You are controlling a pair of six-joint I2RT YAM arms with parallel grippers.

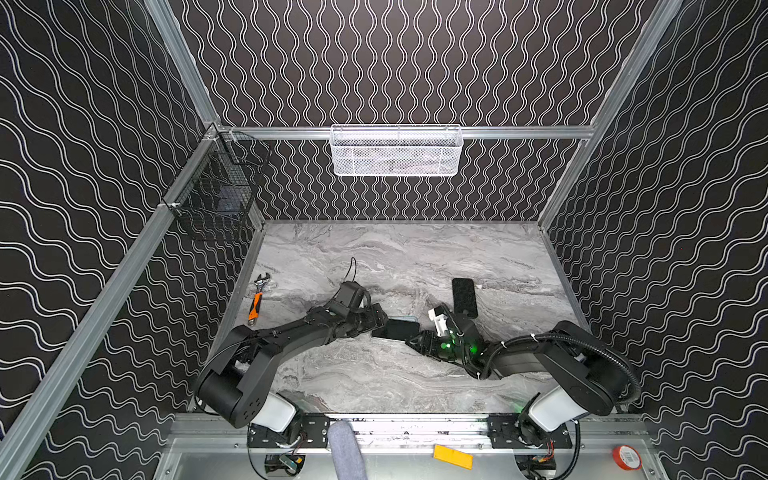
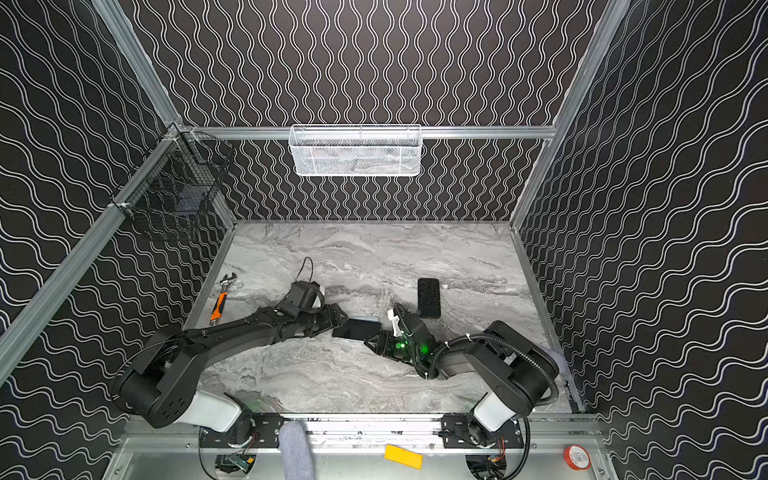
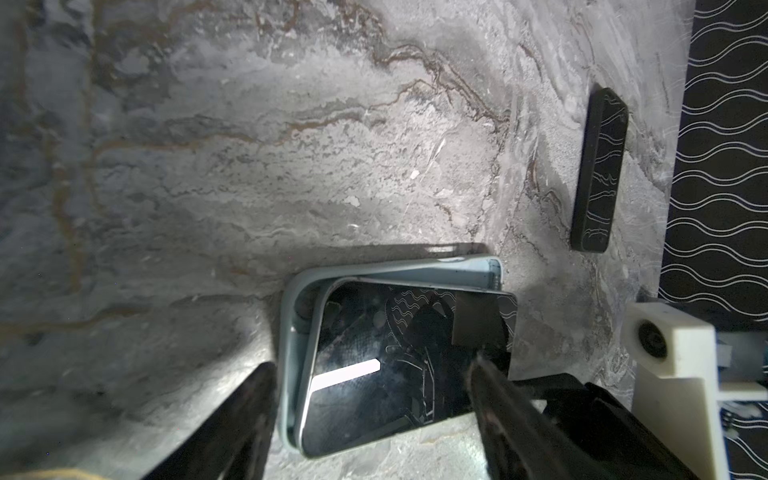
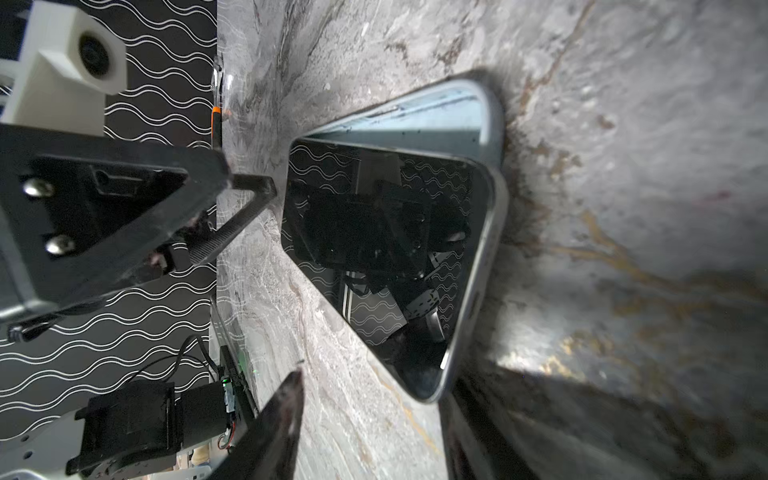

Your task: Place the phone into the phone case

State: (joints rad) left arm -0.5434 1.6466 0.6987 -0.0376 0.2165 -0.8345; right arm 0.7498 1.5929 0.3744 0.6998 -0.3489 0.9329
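Observation:
A black glossy phone (image 1: 397,330) (image 2: 356,329) lies aslant in a light blue phone case (image 1: 405,319) (image 2: 365,318) at mid-table. One long side sits inside the case and the other rides up over its rim. In the left wrist view my left gripper (image 3: 372,365) spans the phone (image 3: 395,353) and the case (image 3: 291,332). One finger presses the case's outer side and the other touches the screen's edge. In the right wrist view my right gripper (image 4: 374,386) stands open at the other end, with the phone's (image 4: 374,249) corner beside one finger and the case (image 4: 436,112) beyond.
A black phone-shaped slab (image 1: 464,297) lies just behind the right arm. An orange-handled wrench (image 1: 258,299) lies by the left wall. A white mesh basket (image 1: 395,150) and a black wire basket (image 1: 216,191) hang on the walls.

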